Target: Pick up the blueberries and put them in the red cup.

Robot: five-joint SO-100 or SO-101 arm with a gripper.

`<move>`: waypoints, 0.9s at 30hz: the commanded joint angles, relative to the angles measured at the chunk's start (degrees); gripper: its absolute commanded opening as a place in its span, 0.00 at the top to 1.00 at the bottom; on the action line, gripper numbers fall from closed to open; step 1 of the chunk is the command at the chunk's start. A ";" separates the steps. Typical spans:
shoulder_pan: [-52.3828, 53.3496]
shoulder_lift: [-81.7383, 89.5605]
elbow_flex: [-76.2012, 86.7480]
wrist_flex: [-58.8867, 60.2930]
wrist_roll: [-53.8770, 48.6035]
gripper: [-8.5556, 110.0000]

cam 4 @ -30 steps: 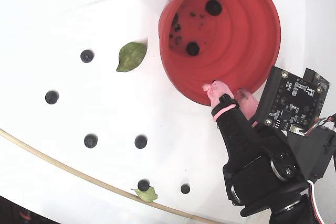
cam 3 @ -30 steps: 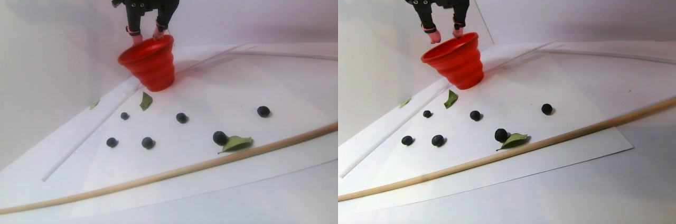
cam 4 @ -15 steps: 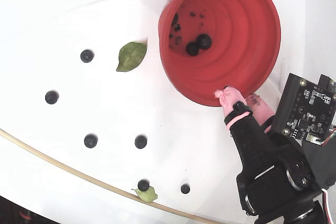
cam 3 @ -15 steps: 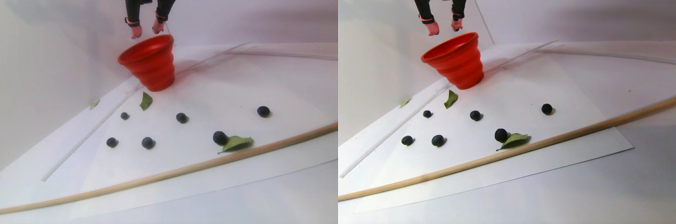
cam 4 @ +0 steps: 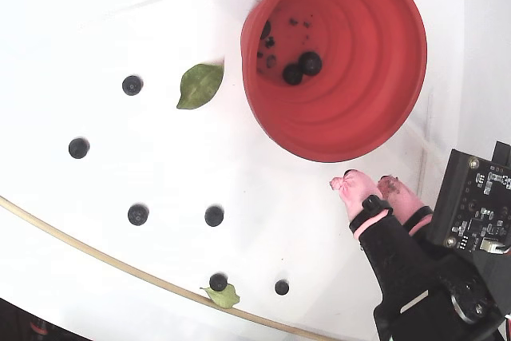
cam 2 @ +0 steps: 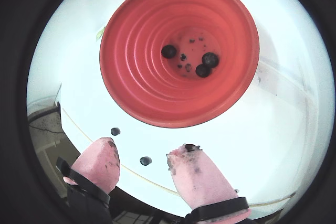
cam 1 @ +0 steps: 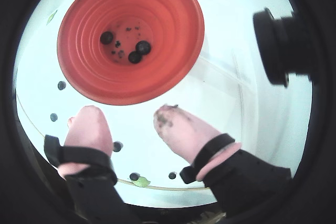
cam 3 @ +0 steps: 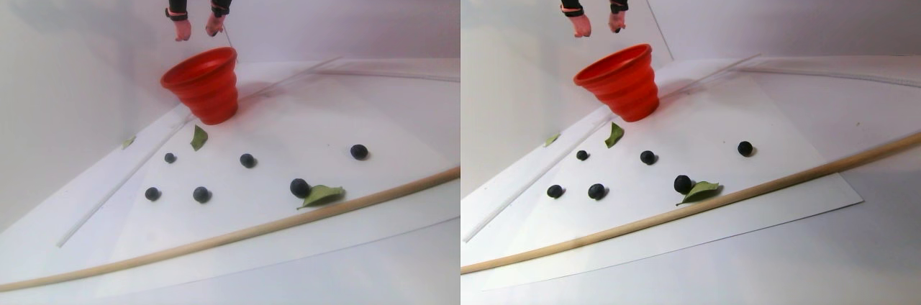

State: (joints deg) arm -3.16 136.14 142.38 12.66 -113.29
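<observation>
- Your gripper (cam 3: 194, 29) has risen clear of the red cup (cam 3: 203, 88), at the stereo pair's upper left.
- Its pink fingertips (cam 1: 90, 124) stand spread and empty.
- Three blueberries (cam 2: 203, 70) lie inside the cup.
- Six blueberries remain on the white sheet (cam 4: 96, 37), below and left of the cup.

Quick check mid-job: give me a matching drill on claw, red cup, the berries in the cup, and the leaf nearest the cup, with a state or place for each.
Things:
1. claw
2. red cup
3. blueberries in the cup
4. green leaf

States or places:
A. lying on the white sheet beside the cup
B. at the bottom, among dark specks
C. open and empty, above the rim
D. upright, at the back of the sheet

Pairs: 1-C, 2-D, 3-B, 4-A
</observation>
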 commanded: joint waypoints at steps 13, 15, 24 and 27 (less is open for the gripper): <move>-1.76 13.54 9.49 4.57 -8.26 0.78; -1.76 14.68 11.07 4.57 -9.49 0.78; -1.58 18.11 17.49 3.60 -11.78 0.78; -1.58 16.44 19.34 1.05 -12.66 0.78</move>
State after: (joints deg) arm -3.25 151.17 161.63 15.82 -125.24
